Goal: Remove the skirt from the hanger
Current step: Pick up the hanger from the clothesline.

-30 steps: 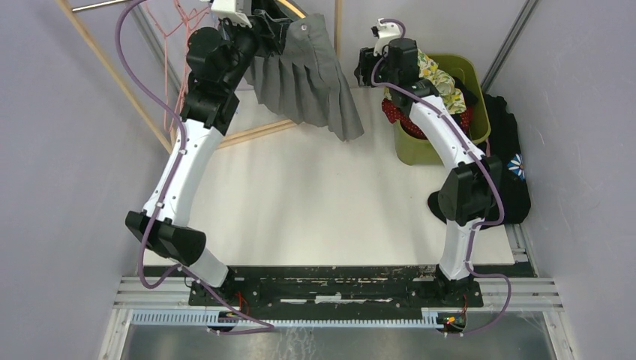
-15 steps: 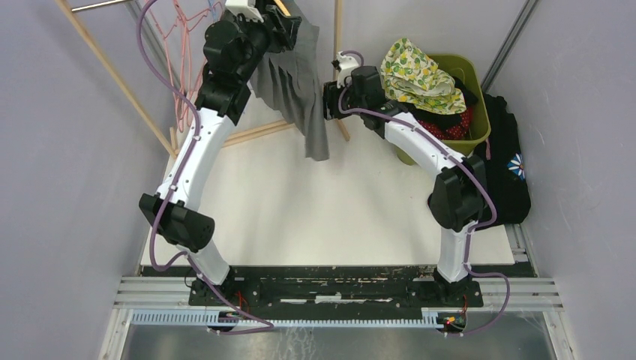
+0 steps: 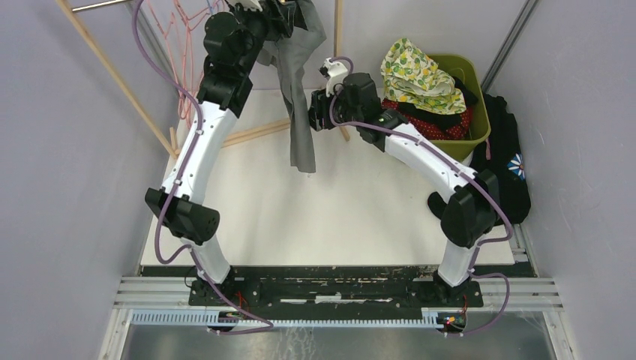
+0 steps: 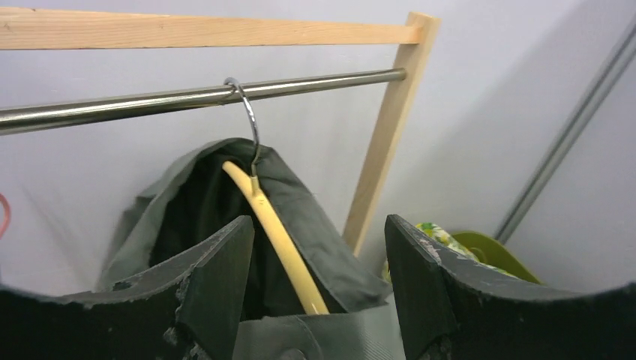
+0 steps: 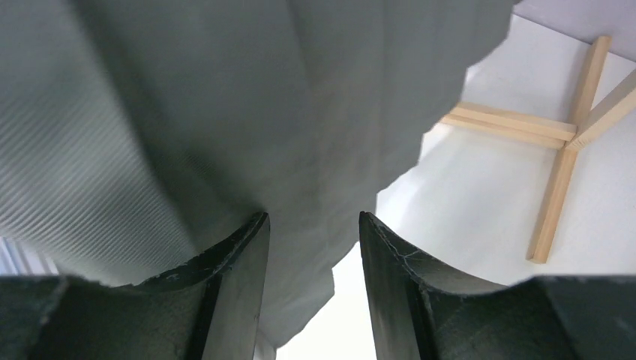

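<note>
A grey pleated skirt (image 3: pixel 298 112) hangs from a yellow hanger (image 4: pixel 274 232), whose hook sits on the metal rod (image 4: pixel 150 101) of a wooden rack. My left gripper (image 3: pixel 289 13) is up at the rack. In the left wrist view it (image 4: pixel 319 247) is open, with the hanger arm and the skirt's waistband (image 4: pixel 322 225) between its jaws. My right gripper (image 3: pixel 313 112) is at the skirt's right edge, about mid-height. In the right wrist view it (image 5: pixel 313 225) is open, with the skirt's fabric (image 5: pixel 225 112) reaching between the jaws, not pinched.
A green bin (image 3: pixel 471 75) full of clothes, topped by a lemon-print cloth (image 3: pixel 416 71), stands at the back right. A black garment (image 3: pixel 510 161) lies beside it. Pink hangers (image 3: pixel 187 45) hang at the rack's left. The rack's wooden feet (image 5: pixel 555 150) rest on the white table.
My right gripper has swung left from the bin to the skirt's edge. The left arm has moved only a little, and the skirt now hangs narrower and straighter.
</note>
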Controlling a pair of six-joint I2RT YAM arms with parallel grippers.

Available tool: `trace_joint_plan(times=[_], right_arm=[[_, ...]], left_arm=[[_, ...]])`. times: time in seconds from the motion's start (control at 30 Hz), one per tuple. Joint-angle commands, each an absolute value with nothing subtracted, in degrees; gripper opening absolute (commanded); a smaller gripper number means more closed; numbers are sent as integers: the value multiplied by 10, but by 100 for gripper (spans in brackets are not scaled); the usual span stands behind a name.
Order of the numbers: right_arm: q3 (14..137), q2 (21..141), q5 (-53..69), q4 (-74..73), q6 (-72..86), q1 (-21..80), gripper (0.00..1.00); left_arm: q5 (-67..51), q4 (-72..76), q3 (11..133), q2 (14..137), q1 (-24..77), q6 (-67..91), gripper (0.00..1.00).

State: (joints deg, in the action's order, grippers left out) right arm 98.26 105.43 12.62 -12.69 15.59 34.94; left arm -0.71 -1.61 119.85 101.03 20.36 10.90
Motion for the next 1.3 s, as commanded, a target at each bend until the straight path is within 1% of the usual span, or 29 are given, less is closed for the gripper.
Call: trace_joint_plan(times=[0.0,0.33,0.5,0.7,0.73,0.8,0.83,0.97,1.27], right_arm=[[960,987,121,-113,141,349,53],[911,935,99,-127,112,349,53],[895,916,87,-136,93,349,53],[883,900,69,-143,79,348,54],[881,898,64,-144,76,349,54],[880,895,59,-147,71,349,54],[880,894,55,-149,68,349,54],[880,890,45,-157,61,349,54],[870,886,37,-160,54,349,54]], left_arm=[[46,-16,1231,1041,205,27,72],[79,-20,1257,1085,206,-10,69],[103,-24,1271,1103,206,-46,65],[109,-20,1284,1123,206,-59,51],[109,-19,1286,1126,206,-61,47],[111,-16,1287,1128,204,-65,37],[113,-15,1287,1128,204,-68,28],[123,-14,1287,1130,201,-80,4],[160,-18,1290,1122,182,-90,3]])
